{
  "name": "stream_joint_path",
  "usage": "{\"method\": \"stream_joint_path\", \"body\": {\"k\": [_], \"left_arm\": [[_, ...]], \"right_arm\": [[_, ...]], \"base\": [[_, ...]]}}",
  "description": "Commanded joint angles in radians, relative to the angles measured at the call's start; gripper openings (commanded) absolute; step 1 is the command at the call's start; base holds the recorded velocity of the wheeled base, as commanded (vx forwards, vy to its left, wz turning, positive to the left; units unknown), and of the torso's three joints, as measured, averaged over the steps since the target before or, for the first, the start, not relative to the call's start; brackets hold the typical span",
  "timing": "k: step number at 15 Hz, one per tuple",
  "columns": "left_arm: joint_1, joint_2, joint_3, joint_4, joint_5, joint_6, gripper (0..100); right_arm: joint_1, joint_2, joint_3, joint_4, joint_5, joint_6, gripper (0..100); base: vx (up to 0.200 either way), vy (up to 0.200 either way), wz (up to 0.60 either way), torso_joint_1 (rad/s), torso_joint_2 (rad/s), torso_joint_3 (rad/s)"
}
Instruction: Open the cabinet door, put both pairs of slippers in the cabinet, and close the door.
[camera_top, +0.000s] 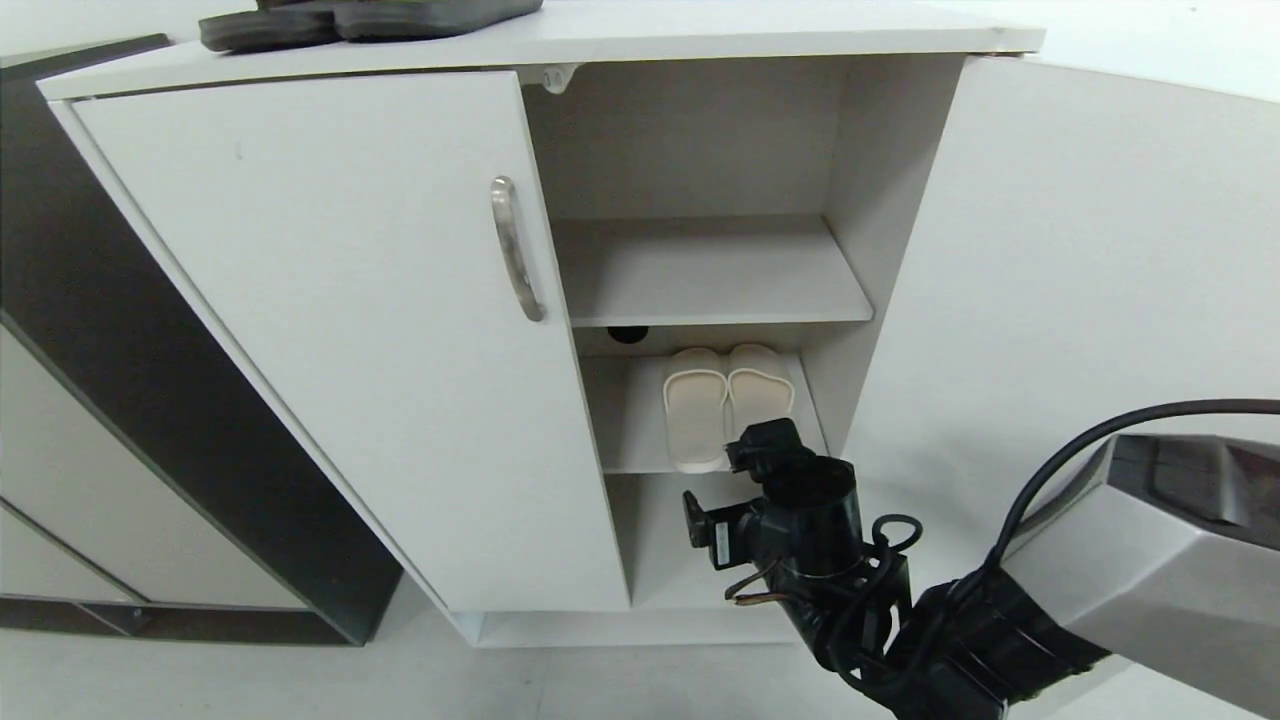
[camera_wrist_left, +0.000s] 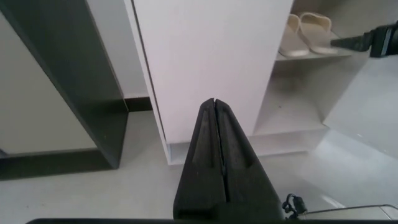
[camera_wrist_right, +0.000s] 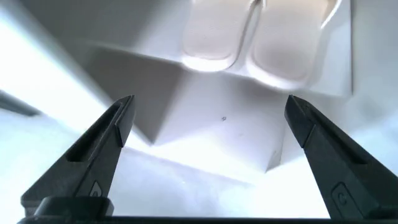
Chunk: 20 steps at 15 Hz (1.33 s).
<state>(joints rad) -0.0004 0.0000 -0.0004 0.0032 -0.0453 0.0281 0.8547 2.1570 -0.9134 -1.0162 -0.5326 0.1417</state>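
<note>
Right tool (camera_top: 725, 485) hangs spread wide and empty just off the lower shelf's (camera_top: 630, 420) front edge, where I see the cream slippers (camera_top: 727, 400) side by side, with the right door (camera_top: 1050, 250) swung clear, dark slippers (camera_top: 360, 18) atop the cabinet (camera_top: 700, 35), and the left tool (camera_wrist_left: 214, 106) pinched shut.

Legible text, numbers, signs: none showing anywhere I am looking. Item one: small moulded marks are sitting low on the fingers (camera_wrist_right: 339, 190) of the right gripper (camera_wrist_right: 209, 102), too blurred to read. Item two: a small pale label (camera_top: 720, 543) is sticking to the black mount (camera_top: 700, 518) at that arm's wrist, and its print is too small to make out.
</note>
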Motion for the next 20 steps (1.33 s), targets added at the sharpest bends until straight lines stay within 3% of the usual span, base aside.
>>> {"method": "stream_joint_path", "body": {"k": [1, 3, 9, 15, 20], "left_arm": [[0.0, 0.002, -0.001, 0.0, 0.005, -0.008, 0], [0.0, 0.002, 0.0, 0.0, 0.038, -0.02, 0], [0.0, 0.0, 0.0, 0.0, 0.038, -0.014, 0], [0.0, 0.002, 0.0, 0.0, 0.036, -0.014, 0], [0.0, 0.002, 0.0, 0.0, 0.038, -0.014, 0]], "right_arm": [[0.004, -0.075, 0.019, 0.001, 0.0, -0.001, 100], [0.009, -0.097, 0.038, 0.001, -0.001, -0.002, 100], [0.026, -0.112, 0.038, -0.025, 0.005, -0.004, 100], [0.049, -0.148, 0.169, -0.217, 0.135, -0.082, 100], [0.046, -0.175, 0.206, -0.217, 0.207, -0.08, 100]], "base": [[0.0, 0.0, 0.0, 0.0, 0.0, 0.0], [0.0, 0.0, 0.0, 0.0, 0.0, 0.0], [0.0, 0.0, 0.0, 0.001, 0.0, 0.033], [0.0, 0.0, 0.0, 0.003, 0.0, 0.197], [0.0, 0.0, 0.0, 0.001, 0.0, 0.2]]}}
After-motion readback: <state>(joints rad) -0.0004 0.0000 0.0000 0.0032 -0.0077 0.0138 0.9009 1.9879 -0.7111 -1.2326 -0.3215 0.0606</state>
